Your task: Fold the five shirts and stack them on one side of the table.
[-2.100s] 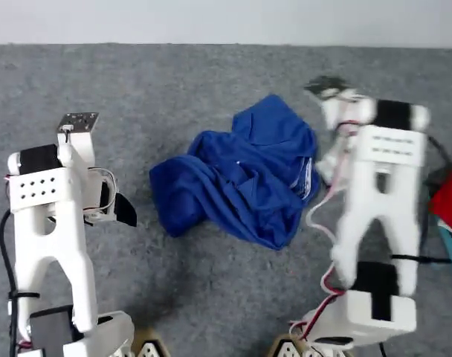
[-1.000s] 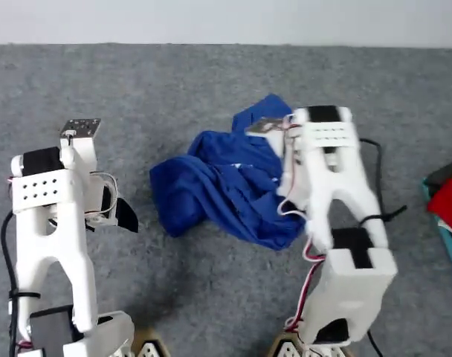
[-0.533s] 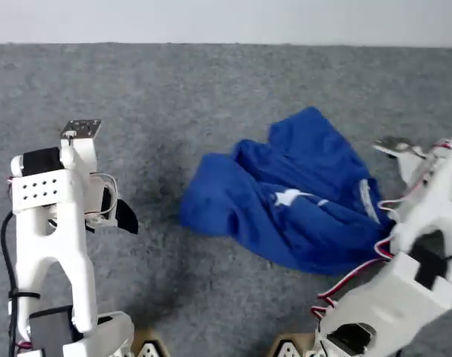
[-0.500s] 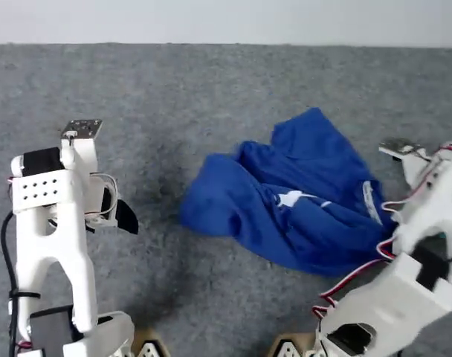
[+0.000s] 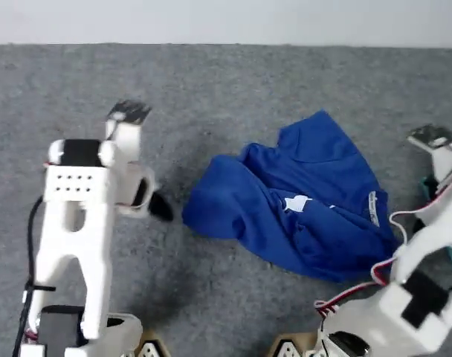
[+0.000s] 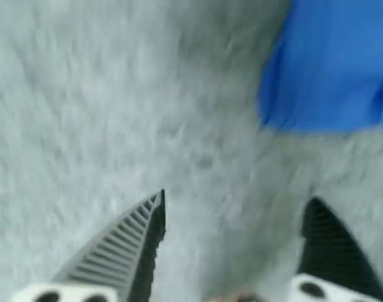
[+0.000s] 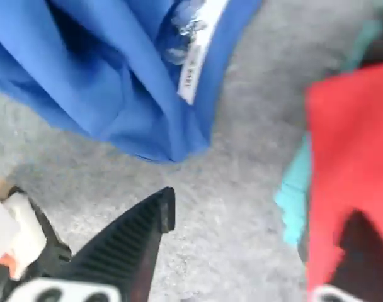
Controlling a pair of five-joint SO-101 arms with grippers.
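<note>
A crumpled blue shirt (image 5: 300, 201) lies on the grey carpet right of centre, its white neck label (image 5: 372, 207) facing the right arm. My left gripper (image 5: 155, 204) hovers just left of the shirt's left edge, apart from it. In the left wrist view this gripper (image 6: 235, 214) is open over bare carpet, with the blue shirt (image 6: 336, 63) ahead of it. My right gripper (image 7: 254, 233) is open above the carpet between the blue shirt (image 7: 116, 69) and a red shirt (image 7: 349, 145).
A teal shirt (image 7: 295, 195) lies under the red one at the table's right side. The right arm (image 5: 427, 238) stands along the right edge. Grey carpet (image 5: 211, 89) covers the table, with room at the back and left.
The right arm dragged the blue shirt to the right, let go and drew back to the right edge. The left arm has swung forward and right, up to the shirt's left edge.
</note>
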